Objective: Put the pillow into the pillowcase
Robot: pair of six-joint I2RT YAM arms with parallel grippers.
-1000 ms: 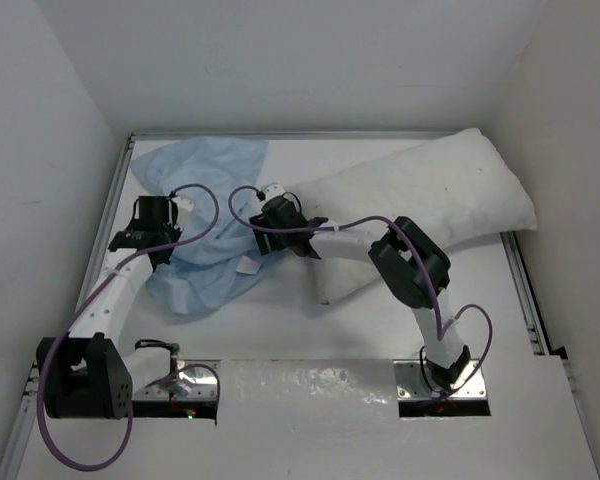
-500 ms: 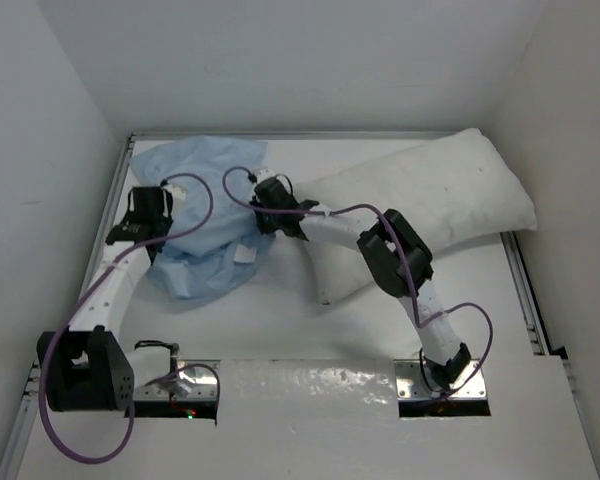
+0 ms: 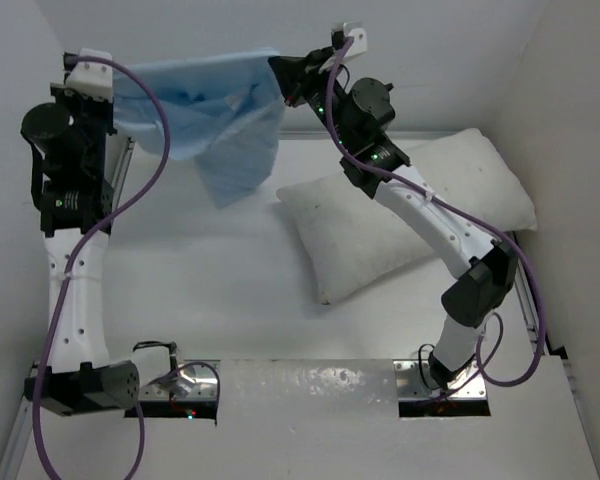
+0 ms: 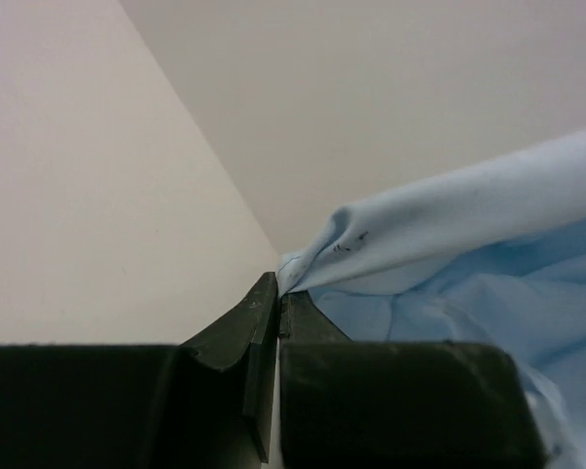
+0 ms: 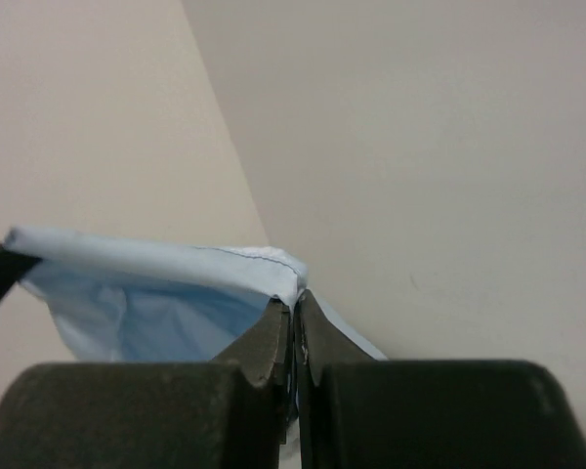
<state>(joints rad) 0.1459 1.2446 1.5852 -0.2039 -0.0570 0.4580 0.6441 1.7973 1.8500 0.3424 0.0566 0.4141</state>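
The light blue pillowcase (image 3: pixel 208 110) hangs in the air, stretched between both raised arms. My left gripper (image 3: pixel 108 82) is shut on its left end, a fold of blue cloth (image 4: pixel 439 234) coming out of the closed jaws. My right gripper (image 3: pixel 280 72) is shut on its right end, the hemmed edge (image 5: pixel 176 259) pinched at the fingertips. A loose part of the pillowcase droops down in the middle. The white pillow (image 3: pixel 400 215) lies on the table below and to the right, slanting toward the back right corner.
White walls (image 3: pixel 280 40) close in the table at the back and on both sides, close to the raised grippers. The two arm bases (image 3: pixel 440 385) stand at the near edge. Purple cables loop along each arm.
Both arms have risen from the table to high near the back wall, lifting the pillowcase off the surface and spreading it. The right gripper closed on the cloth.
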